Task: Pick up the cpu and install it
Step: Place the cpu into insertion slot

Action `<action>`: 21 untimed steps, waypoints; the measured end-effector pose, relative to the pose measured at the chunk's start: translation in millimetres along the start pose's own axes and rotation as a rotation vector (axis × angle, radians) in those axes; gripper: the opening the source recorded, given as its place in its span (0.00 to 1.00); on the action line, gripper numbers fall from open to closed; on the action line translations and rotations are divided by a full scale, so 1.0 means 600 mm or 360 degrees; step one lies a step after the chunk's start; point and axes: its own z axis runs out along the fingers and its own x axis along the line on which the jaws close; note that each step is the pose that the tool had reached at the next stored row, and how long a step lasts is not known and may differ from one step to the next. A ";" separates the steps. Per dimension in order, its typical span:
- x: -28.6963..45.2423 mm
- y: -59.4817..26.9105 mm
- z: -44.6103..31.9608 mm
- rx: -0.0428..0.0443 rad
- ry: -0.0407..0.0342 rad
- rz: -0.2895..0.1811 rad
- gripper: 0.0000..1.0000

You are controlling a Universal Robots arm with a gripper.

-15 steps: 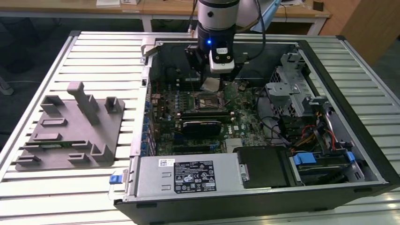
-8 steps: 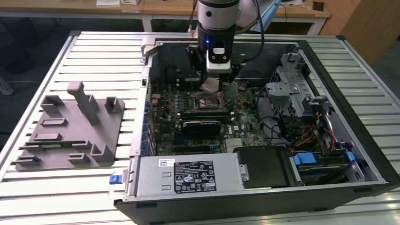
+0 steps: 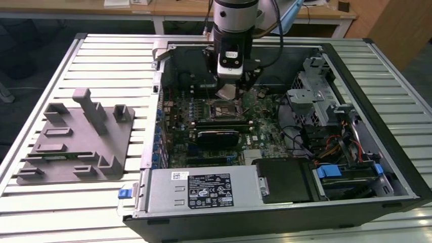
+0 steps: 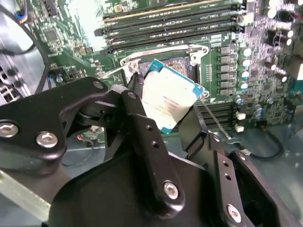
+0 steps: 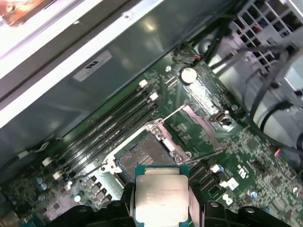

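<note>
Cpu: small flat square chip with a shiny silver metal top (image 5: 161, 198), held in the air above the green motherboard (image 5: 246, 156), touching nothing but the fingers.
Gripper: we see the black two-fingered gripper (image 4: 165, 108) clenched on two opposite edges of the cpu.
Socket: black square socket frame (image 5: 142, 158) lies near the middle of the motherboard, just beside the long memory slots (image 5: 111, 125); its metal bracket (image 5: 201, 125) is swung open.
Key relation: we judge the socket to lie below the cpu and a little ahead of it, with a clear gap between them.
Alignment: in both wrist views the cpu's edges look turned out of square with the socket frame, and it hangs tilted.
Nearest thing: the open socket.
</note>
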 end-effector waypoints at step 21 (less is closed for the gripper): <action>0.000 0.000 0.001 0.0017 -0.0026 0.0545 0.54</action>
